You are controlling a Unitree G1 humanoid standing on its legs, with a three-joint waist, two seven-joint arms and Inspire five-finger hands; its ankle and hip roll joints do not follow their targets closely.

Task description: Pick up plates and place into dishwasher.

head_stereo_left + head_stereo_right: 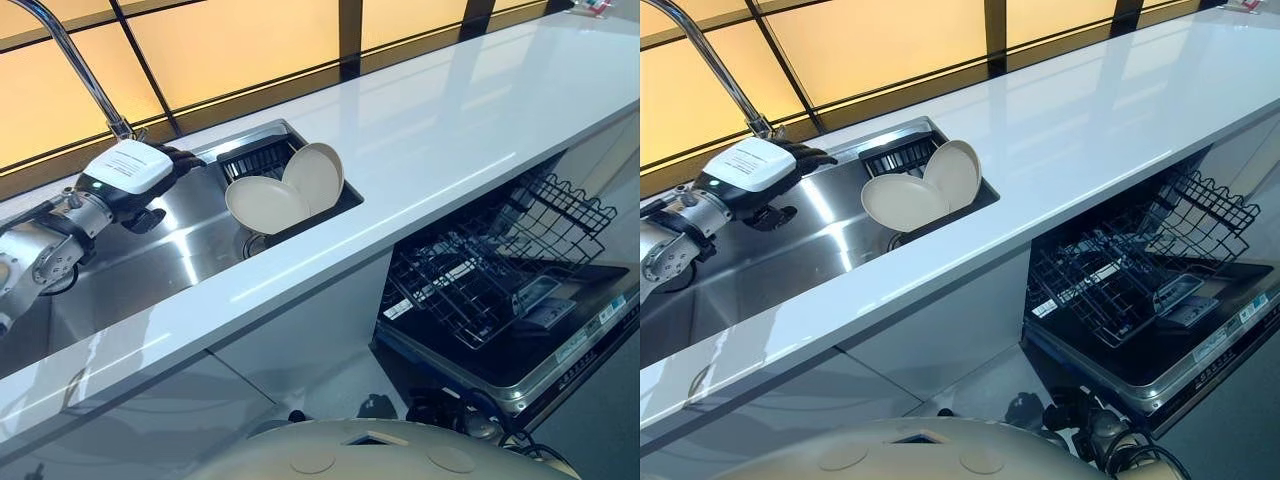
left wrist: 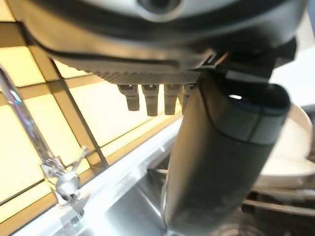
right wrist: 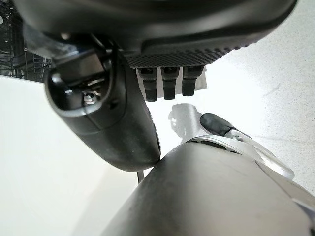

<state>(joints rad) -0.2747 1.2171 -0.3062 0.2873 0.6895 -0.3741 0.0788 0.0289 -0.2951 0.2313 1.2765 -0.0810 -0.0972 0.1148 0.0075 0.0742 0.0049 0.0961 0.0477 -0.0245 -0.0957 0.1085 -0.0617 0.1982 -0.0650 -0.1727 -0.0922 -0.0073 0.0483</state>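
Note:
Two cream plates lean in a dark rack (image 1: 252, 157) at the right end of the sink: the front plate (image 1: 265, 203) lies low and the back plate (image 1: 315, 175) stands more upright behind it. My left hand (image 1: 140, 175) hovers over the sink basin (image 1: 150, 262), just left of the rack. Its fingers (image 2: 147, 101) are straight and hold nothing, and a plate's rim (image 2: 295, 147) shows past the thumb. My right hand (image 3: 103, 118) hangs low beside a white cabinet front with relaxed, empty fingers (image 3: 167, 81). The dishwasher (image 1: 560, 345) stands open at the lower right.
A tall curved faucet (image 1: 80, 65) rises behind the sink, just behind my left hand. The long white counter (image 1: 450, 130) runs to the right. The dishwasher's wire rack (image 1: 480, 270) is pulled out over its lowered door, below the counter edge.

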